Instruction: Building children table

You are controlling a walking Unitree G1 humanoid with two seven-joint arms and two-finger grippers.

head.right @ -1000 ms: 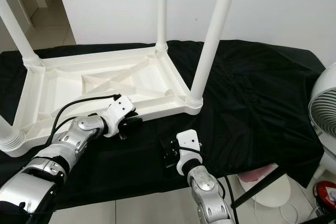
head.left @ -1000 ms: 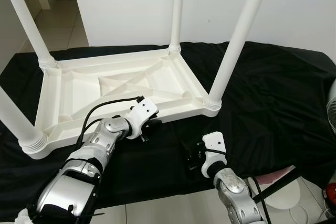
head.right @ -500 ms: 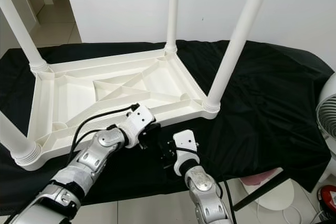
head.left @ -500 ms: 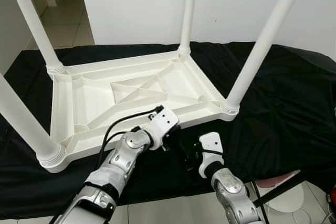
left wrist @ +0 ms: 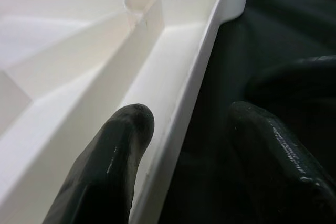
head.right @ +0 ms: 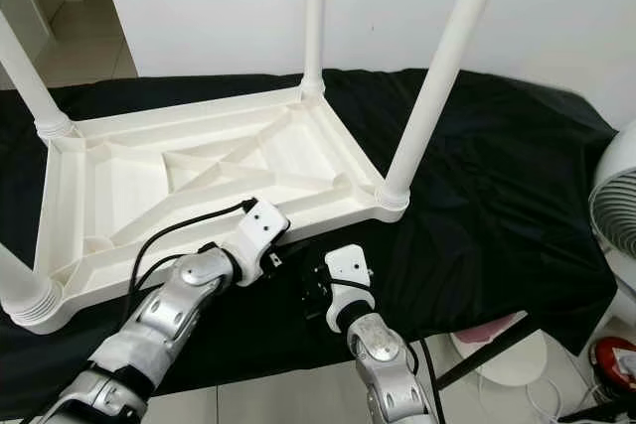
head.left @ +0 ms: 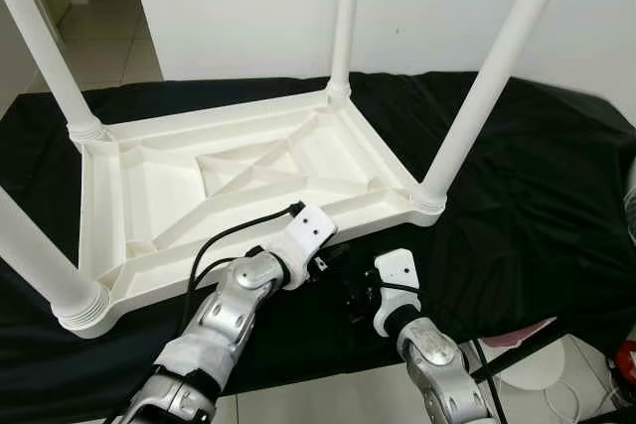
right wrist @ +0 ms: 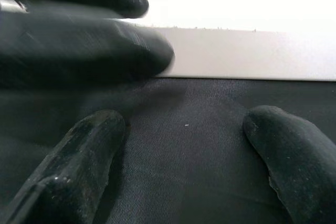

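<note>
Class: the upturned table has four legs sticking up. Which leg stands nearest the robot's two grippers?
The front right leg, rising from the near corner of the white table beside the left gripper and right gripper. The other three legs stand at farther corners.

— Supporting surface?
— A raised platform covered by a black cloth (head.left: pixel 537 186), wrinkled toward the right, hanging over the near edge.
— What lies directly on it?
— A white plastic children's table (head.left: pixel 248 181), upside down, occupying the left and centre, its four legs pointing up. The cloth's right part is bare.
</note>
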